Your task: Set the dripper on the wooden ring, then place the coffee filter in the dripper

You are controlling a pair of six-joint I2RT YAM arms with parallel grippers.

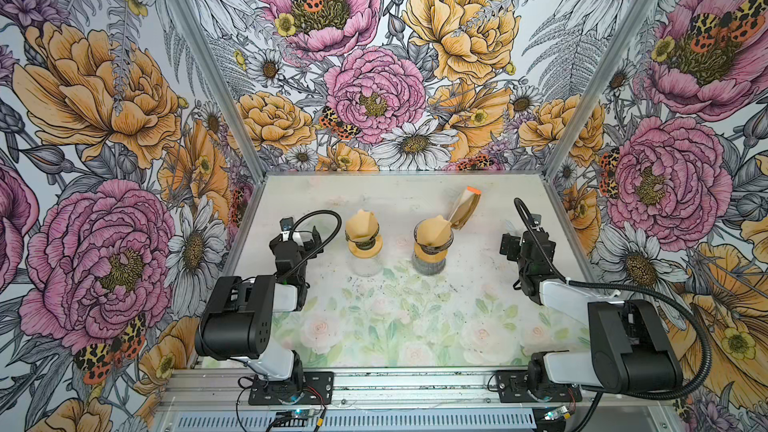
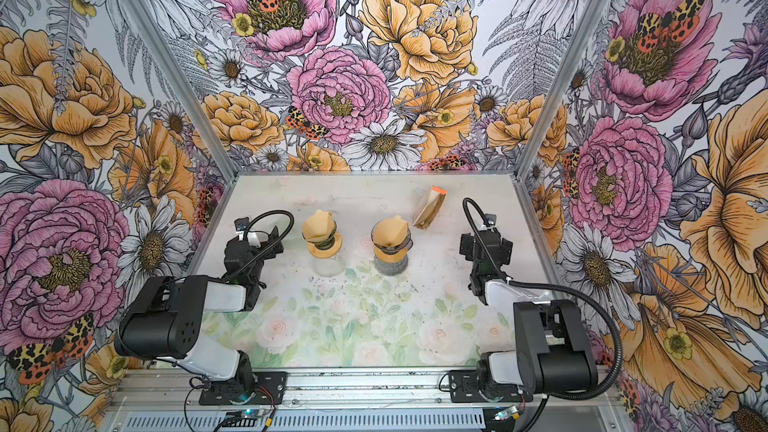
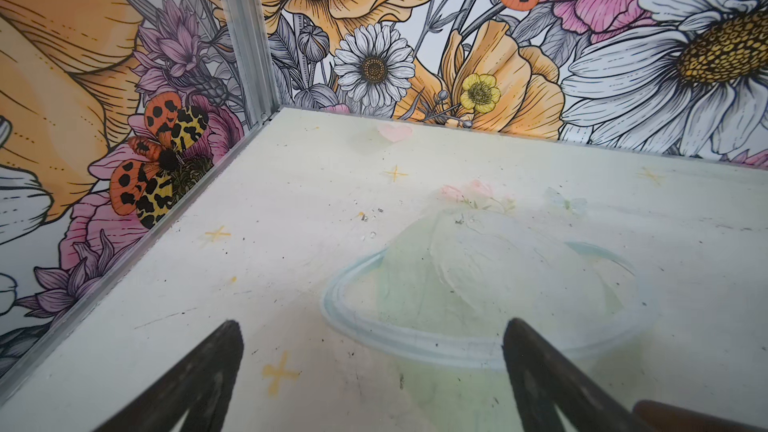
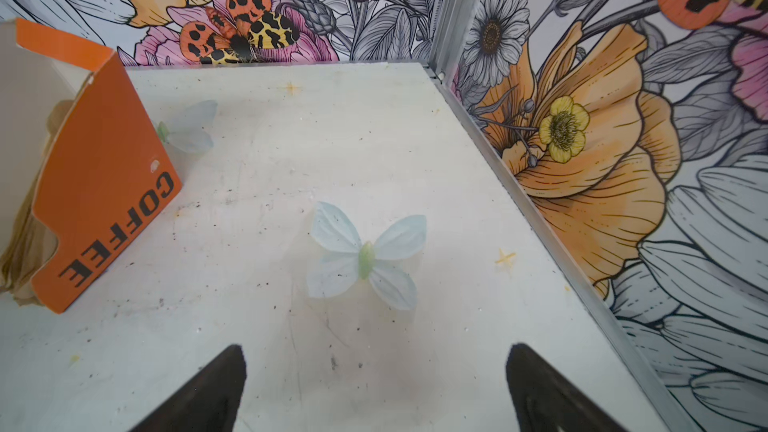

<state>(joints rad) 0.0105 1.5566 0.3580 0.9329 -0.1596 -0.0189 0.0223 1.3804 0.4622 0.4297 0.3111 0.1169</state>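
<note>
Step in hand: placement appears done; any next move calls only for checking the seating.
Left gripper (image 3: 372, 328): jaws apart, empty, over bare table (image 3: 291, 201); right gripper (image 4: 376, 351): the same.
Left dripper (image 1: 364, 246): holds brown coffee filter (image 1: 360, 224); right dripper (image 1: 432, 248): holds second filter (image 1: 432, 229); orange box (image 4: 104, 184), behind right dripper: spare filters.

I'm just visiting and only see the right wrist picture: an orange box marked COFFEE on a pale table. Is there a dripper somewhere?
Observer: Yes, two. In both top views the right dripper stands near that box, the left dripper further left.
Operator: Any paper in them?
Observer: Each holds a brown filter.
Operator: What's the other arm doing?
Observer: The left end effector is open, holding nothing.
</note>
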